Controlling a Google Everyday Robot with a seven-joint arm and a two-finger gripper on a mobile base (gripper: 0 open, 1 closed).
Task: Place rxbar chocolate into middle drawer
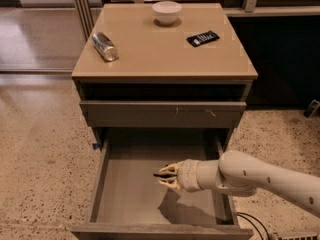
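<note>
Jaws pinched together on the rxbar chocolate (pixel 160 174), and only a thin dark sliver of it pokes out from between the tips toward 9 o'clock. The gripper (pixel 166 176) sits inside the open middle drawer (pixel 127 194), a little right of its centre, held above the drawer floor rather than resting on it. Its shadow falls on the floor toward 5 o'clock. So the bar is in the drawer's space but off the bottom, in the grip.

Out from there, the pale arm (pixel 260 178) comes in from 3 to 4 o'clock, passing over the drawer's right wall. The drawer is pulled well out, its front edge at 6 o'clock from the gripper.

Up at 12 o'clock is the shut upper drawer front (pixel 162 113), with pale scratch marks right of its middle. Above that is a dark open gap, then the counter (pixel 150 54).

On the counter, a white bowl (pixel 167 11) stands at the far edge, near the middle. A silver can (pixel 105 46) lies on its side toward the left edge, at 8 o'clock from the bowl. A flat black wrapper with white print (pixel 202 38) lies at 4 o'clock from the bowl, well apart from the can.

A dark cable (pixel 252 224) curls on the speckled floor (pixel 40 159) at the lower right, just below the arm.
</note>
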